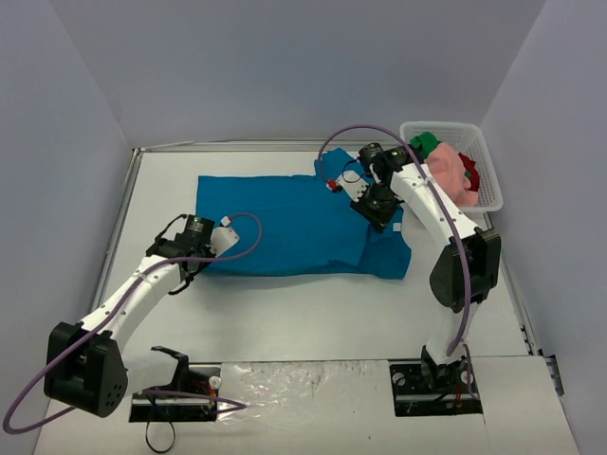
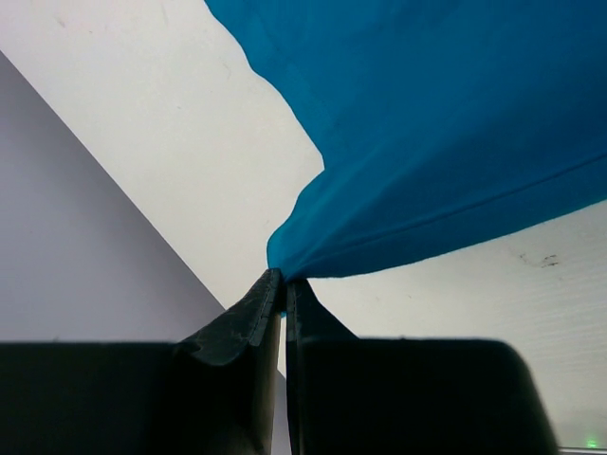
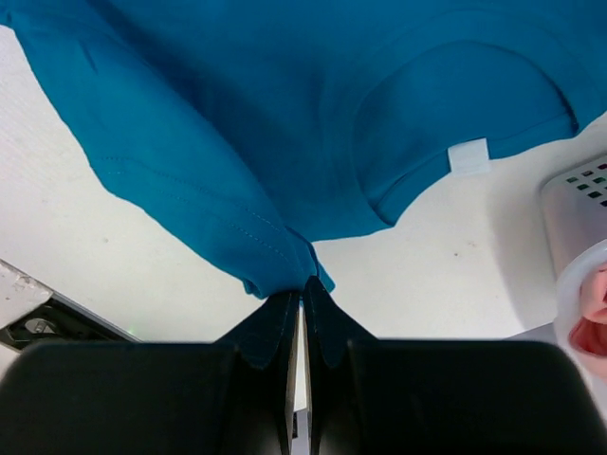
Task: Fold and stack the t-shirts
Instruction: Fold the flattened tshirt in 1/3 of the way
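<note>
Teal-blue t-shirt (image 1: 285, 223) spread flat on the table (image 1: 313, 313), beside the basket (image 1: 491, 161) holding the other t-shirts (image 1: 446, 175). The left gripper (image 2: 283, 286) is pressed together on a corner of the cloth. The right gripper (image 3: 303, 289) pinches an edge near the collar. Gripping both ends of one side probably keeps that edge taut for a straight fold.
</note>
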You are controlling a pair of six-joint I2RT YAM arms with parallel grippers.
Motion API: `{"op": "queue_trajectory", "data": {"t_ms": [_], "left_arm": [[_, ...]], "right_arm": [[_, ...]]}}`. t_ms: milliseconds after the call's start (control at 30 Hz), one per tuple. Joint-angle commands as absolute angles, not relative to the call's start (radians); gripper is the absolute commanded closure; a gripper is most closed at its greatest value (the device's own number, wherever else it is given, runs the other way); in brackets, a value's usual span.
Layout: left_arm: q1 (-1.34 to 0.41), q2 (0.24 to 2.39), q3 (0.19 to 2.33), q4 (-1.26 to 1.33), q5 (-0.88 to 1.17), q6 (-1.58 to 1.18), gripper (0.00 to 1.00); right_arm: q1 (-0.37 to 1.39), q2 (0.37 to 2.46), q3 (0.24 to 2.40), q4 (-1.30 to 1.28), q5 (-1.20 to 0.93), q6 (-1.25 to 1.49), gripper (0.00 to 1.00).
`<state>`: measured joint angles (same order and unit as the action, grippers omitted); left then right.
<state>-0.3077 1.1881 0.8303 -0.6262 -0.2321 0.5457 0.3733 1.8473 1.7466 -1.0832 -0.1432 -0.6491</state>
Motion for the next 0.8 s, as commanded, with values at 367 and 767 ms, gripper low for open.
{"op": "queue_trajectory", "data": {"t_ms": [367, 767], "left_arm": [[-0.295, 1.336, 0.937, -0.588, -0.293, 0.557, 0.98], [-0.288, 1.482, 1.0, -0.551, -0.311, 0.555, 0.98]], "right_arm": [[0.353, 2.072, 1.989, -1.141, -0.086, -0.676, 1.0], [0.339, 2.238, 2.151, -1.144, -0.08, -0.692, 1.0]]}}
